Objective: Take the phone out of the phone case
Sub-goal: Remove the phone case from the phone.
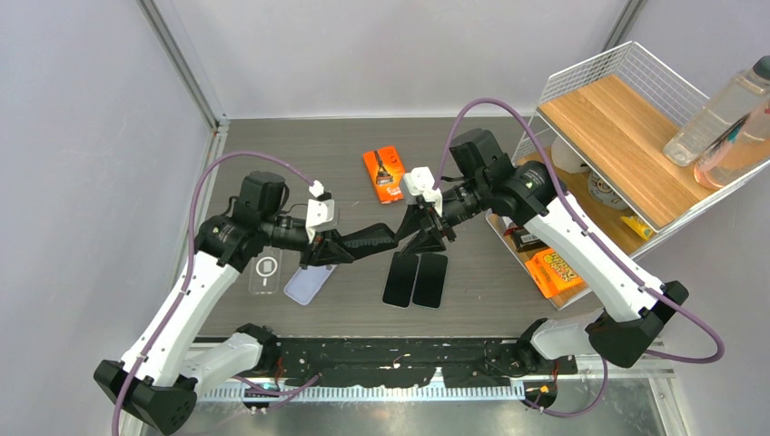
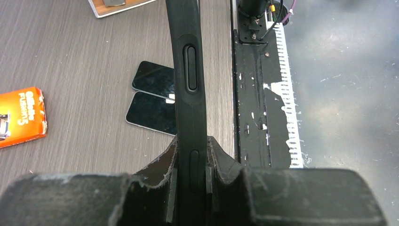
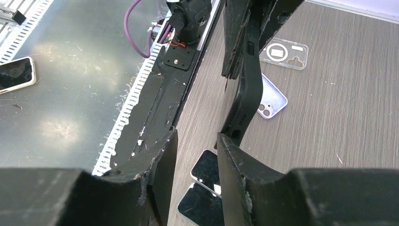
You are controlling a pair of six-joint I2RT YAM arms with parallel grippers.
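Phone case [image 2: 190, 70]: black, clamped edge-on in left pincer [image 2: 192, 146]. Right pincer [image 3: 196, 136]: jaws apart, case end at 1 finger [image 3: 230, 160]. Loose phone [image 3: 16, 74], well aside of it: right wrist view only.

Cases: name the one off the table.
The black case, held in the air; the clear case and lilac case lie flat.

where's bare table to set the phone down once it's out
Free: the far left of the table, between its far edge and the razor box; also the strip between the two black phones and the snack pack. Crowded: the middle around the held black case, and near left by the clear case and lilac case.
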